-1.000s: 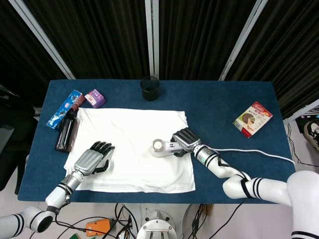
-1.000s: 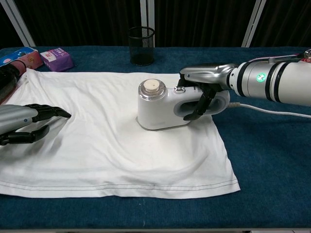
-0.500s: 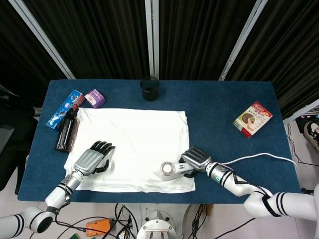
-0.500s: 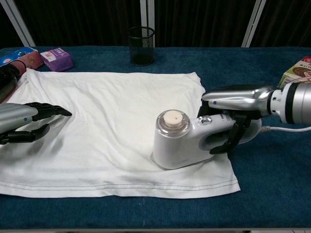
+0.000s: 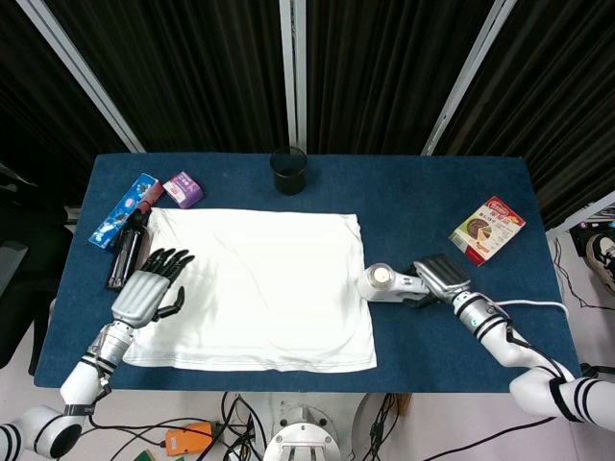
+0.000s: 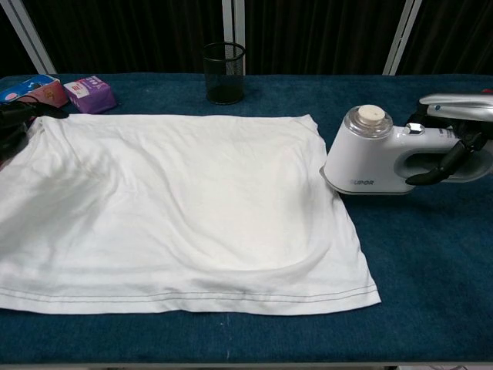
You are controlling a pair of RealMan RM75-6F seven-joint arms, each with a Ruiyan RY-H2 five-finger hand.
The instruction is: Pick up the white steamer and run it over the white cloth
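The white cloth [image 5: 255,288] [image 6: 177,200] lies spread flat on the blue table. The white steamer [image 5: 384,281] [image 6: 377,154] is held upright just above the blue surface, just off the cloth's right edge. My right hand [image 5: 440,279] [image 6: 454,131] grips the steamer's handle, fingers wrapped through the loop. My left hand [image 5: 149,288] hovers with fingers spread over the cloth's left edge and holds nothing. In the chest view it is barely seen, at the far left border.
A black mesh cup [image 5: 288,169] [image 6: 224,72] stands behind the cloth. A purple box [image 5: 183,189], a blue packet [image 5: 123,209] and a black bottle [image 5: 125,254] lie at the left. A red snack box [image 5: 488,229] sits far right. The steamer's white cord [image 5: 533,305] trails right.
My right hand drew the steamer from the cloth's middle to its front right corner, then up and off the right edge. My left hand rose and moved a little left.
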